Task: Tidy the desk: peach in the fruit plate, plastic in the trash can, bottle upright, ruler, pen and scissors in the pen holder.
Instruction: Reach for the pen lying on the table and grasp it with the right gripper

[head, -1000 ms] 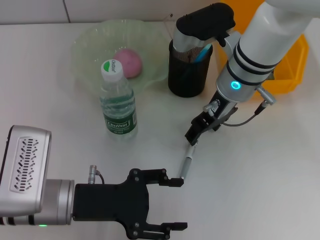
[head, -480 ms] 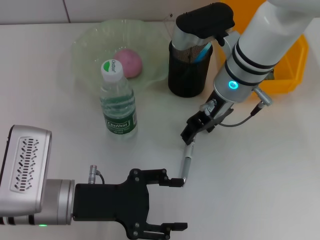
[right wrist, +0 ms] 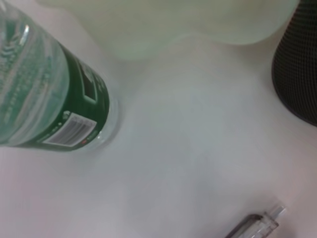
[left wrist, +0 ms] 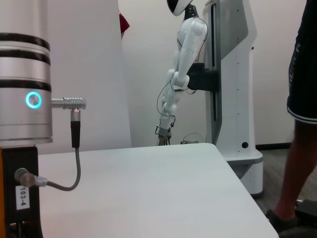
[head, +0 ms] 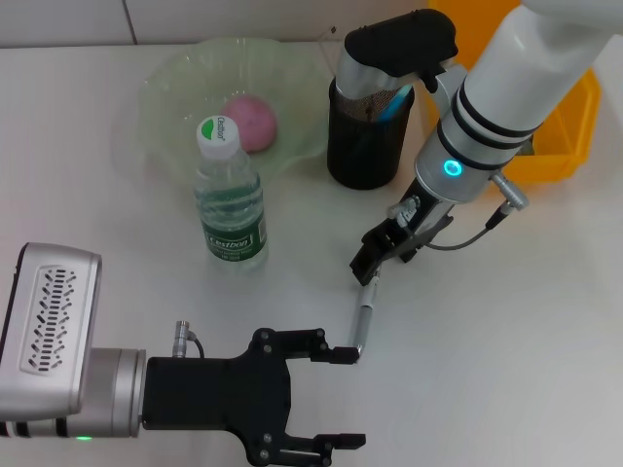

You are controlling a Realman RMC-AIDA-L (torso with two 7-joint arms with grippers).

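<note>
— Head view, item by item?
— Pen (head: 361, 320): lying on the table (head: 526, 331), centre, long axis near to far, tilted slightly right at its far end. Right gripper (head: 374, 261) sits at that far end; its fingers are apart. Left gripper (head: 336, 397) is low at the near edge, fingers apart, its upper fingertip just beside the pen's near end. Peach (head: 250, 122) in the fruit plate (head: 165, 83), bottle (head: 227, 195) upright, pen holder (head: 366, 136) far of the pen and already holding items.

— Left wrist view?
— No task item shown; the right arm's cuff, bare table top, another robot and a person's leg.

— Right wrist view?
— Pen's clear tip (right wrist: 260, 225) at one corner, bottle base (right wrist: 54, 109) and holder mesh (right wrist: 299, 84) at the edges. No fingers visible.

— Which arm takes it?
— I judge the right: it is over the pen's far end and nearer the holder.
</note>
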